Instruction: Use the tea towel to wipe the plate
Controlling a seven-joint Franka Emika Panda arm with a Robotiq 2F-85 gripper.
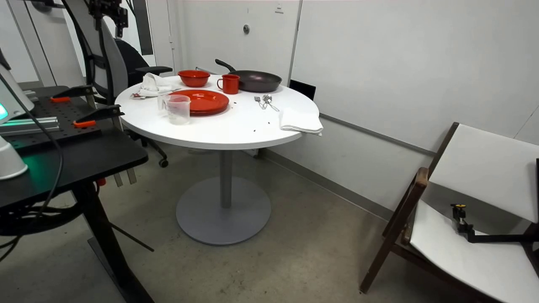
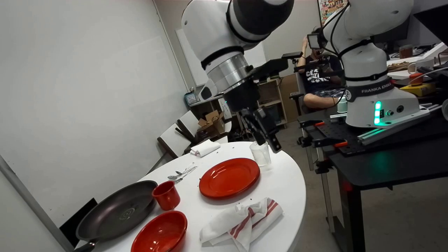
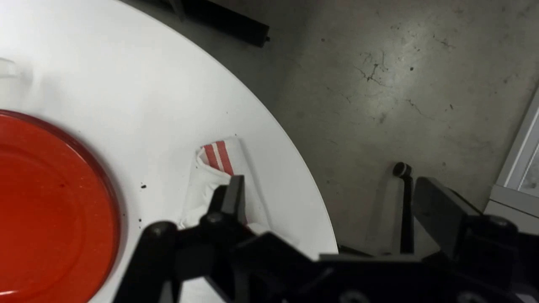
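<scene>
The tea towel [image 2: 243, 224], white with red stripes, lies crumpled near the table's edge; in the wrist view the towel [image 3: 236, 155] is partly covered by a finger [image 3: 235, 193]. Beside it rests the round red plate [image 2: 229, 177], whose near part fills the left of the wrist view as the plate [image 3: 46, 202]. My gripper [image 3: 330, 189] stands open and holds nothing. Its jaws are wide apart, with the table edge and floor seen between them. In an exterior view the gripper [image 2: 268, 144] hangs above the table, clear of towel and plate.
On the round white table [image 1: 236, 130] stand a clear cup [image 1: 178, 110], red mug [image 1: 230, 84], red bowl [image 1: 193, 78] and black frying pan [image 1: 257, 81]. Cutlery [image 1: 267, 101] and a folded white cloth [image 1: 300, 121] lie farther along. Dark crumbs [image 3: 143, 186] dot the tabletop near the plate.
</scene>
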